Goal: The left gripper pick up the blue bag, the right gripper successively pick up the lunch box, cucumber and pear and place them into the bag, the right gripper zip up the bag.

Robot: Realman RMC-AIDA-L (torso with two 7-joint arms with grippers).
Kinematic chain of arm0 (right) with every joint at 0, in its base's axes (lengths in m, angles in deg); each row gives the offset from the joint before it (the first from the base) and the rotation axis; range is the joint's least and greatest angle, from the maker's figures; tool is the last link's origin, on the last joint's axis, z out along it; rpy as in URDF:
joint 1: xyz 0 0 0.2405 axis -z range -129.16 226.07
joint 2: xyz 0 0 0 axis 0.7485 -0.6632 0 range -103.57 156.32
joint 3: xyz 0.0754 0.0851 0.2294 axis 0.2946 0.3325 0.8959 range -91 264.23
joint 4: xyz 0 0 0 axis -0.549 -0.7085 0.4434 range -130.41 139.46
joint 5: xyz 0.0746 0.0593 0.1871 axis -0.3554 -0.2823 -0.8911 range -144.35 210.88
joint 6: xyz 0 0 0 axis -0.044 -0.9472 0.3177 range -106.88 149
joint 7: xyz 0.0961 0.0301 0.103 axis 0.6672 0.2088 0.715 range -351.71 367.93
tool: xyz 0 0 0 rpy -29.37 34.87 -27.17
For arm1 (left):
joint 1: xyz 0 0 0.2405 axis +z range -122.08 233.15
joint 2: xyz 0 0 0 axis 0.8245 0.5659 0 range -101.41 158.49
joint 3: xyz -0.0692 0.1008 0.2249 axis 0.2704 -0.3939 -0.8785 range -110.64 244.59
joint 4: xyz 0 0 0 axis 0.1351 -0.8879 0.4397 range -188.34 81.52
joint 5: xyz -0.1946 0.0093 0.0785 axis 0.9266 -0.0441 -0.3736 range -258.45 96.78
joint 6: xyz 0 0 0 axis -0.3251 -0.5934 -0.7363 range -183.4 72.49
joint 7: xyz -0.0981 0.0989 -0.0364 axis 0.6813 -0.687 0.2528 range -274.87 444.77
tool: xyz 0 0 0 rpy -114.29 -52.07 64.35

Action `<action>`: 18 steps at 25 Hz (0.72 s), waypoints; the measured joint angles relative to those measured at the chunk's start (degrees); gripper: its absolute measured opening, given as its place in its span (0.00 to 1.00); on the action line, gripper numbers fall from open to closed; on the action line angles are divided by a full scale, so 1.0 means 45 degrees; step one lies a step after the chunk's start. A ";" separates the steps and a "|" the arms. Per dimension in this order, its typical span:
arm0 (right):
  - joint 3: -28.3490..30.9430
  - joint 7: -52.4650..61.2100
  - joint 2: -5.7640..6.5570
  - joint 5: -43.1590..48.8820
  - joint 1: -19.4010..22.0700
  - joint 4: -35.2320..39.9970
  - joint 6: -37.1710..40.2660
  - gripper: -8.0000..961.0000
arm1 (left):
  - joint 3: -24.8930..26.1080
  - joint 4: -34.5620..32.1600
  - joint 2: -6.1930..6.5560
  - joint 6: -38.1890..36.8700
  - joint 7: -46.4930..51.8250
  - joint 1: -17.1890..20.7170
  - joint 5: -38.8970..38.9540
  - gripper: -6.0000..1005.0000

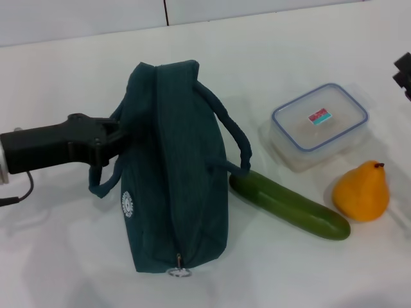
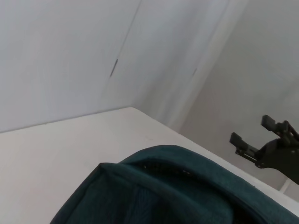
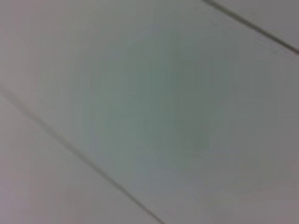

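Zipper ring pull (image 1: pixel 179 272) sat nearest, at the bag's near end. Bag (image 1: pixel 172 163) stood upright on the desk (image 1: pixel 58 256), zipper line running along the top away from me and unzipped, with a gap showing between its edges.

My left pincer (image 1: pixel 114 136) was in at the bag's left flank, right at the left handle loop (image 1: pixel 103 186). Arm came in low and level from the left, forearm roughly parallel to the desk. Fingertips were hidden against the fabric, so I could not tell whether they were clenched on the bag or released. My read: that was the approach or grab for holding the bag open.

Left wrist view showed only the bag's upper edge close up, with the right pincer (image 2: pixel 264 140) far off above the desk's far side, fingers spread and holding nothing.

In the head view the right pincer barely showed at the right edge, parked well clear of everything.

Cargo was staged on the right for that arm: cucumber (image 1: pixel 290 205) lay diagonally, one end just beside the bag's right handle (image 1: pixel 232 138); box (image 1: pixel 319 123) sat behind it, lid on; pear (image 1: pixel 361 192) stood upright near the cucumber's other end. All three were untouched on the desk.
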 joint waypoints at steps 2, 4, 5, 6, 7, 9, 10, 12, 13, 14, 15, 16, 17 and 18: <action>0.0000 0.0757 0.0012 -0.0073 0.0171 -0.0034 -0.0154 0.90 | -0.0013 0.0029 0.0012 0.0001 -0.0318 -0.0056 -0.0036 0.05; 0.0057 0.1359 0.0025 -0.0136 0.0285 -0.0060 -0.0456 0.90 | -0.0019 0.0032 0.0008 0.0027 -0.0564 -0.0075 -0.0049 0.05; 0.0113 0.1590 0.0026 -0.0178 0.0323 -0.0065 -0.0614 0.90 | -0.0053 0.0035 -0.0003 0.0068 -0.0724 -0.0083 -0.0051 0.05; 0.0201 0.1907 0.0028 -0.0246 0.0377 -0.0069 -0.0802 0.90 | -0.0097 0.0040 -0.0012 0.0106 -0.0863 -0.0084 -0.0051 0.05; 0.0256 0.2165 0.0028 -0.0299 0.0421 -0.0075 -0.0950 0.90 | -0.0180 0.0053 -0.0018 0.0132 -0.1004 -0.0083 -0.0036 0.05; 0.0328 0.2694 0.0028 -0.0369 0.0490 -0.0085 -0.1218 0.90 | -0.0297 0.0232 -0.0021 0.0147 -0.1324 -0.0104 0.0028 0.05; 0.0331 0.2939 0.0028 -0.0384 0.0505 -0.0083 -0.1364 0.90 | -0.0300 0.0324 -0.0021 0.0150 -0.1416 -0.0136 0.0049 0.05; 0.0331 0.3375 0.0028 -0.0396 0.0494 -0.0048 -0.1726 0.90 | -0.0298 0.0622 -0.0020 0.0153 -0.1622 -0.0262 0.0094 0.05; 0.0330 0.3578 0.0029 -0.0400 0.0472 -0.0032 -0.1912 0.90 | -0.0292 0.0688 -0.0020 0.0154 -0.1652 -0.0304 0.0102 0.05; 0.0330 0.3779 0.0029 -0.0401 0.0445 -0.0018 -0.2106 0.90 | -0.0290 0.0712 -0.0019 0.0155 -0.1665 -0.0329 0.0106 0.05; 0.0329 0.3968 0.0029 -0.0402 0.0409 -0.0007 -0.2277 0.90 | -0.0289 0.0712 -0.0018 0.0156 -0.1673 -0.0333 0.0107 0.05; 0.0325 0.4148 0.0027 -0.0401 0.0369 0.0002 -0.2448 0.90 | -0.0290 0.0715 -0.0017 0.0156 -0.1693 -0.0344 0.0107 0.05; 0.0320 0.4314 0.0027 -0.0400 0.0328 0.0012 -0.2599 0.90 | -0.0292 0.0716 -0.0017 0.0156 -0.1703 -0.0351 0.0108 0.05; 0.0314 0.4578 0.0022 -0.0393 0.0270 0.0020 -0.2820 0.90 | -0.0297 0.0717 -0.0017 0.0156 -0.1711 -0.0357 0.0108 0.05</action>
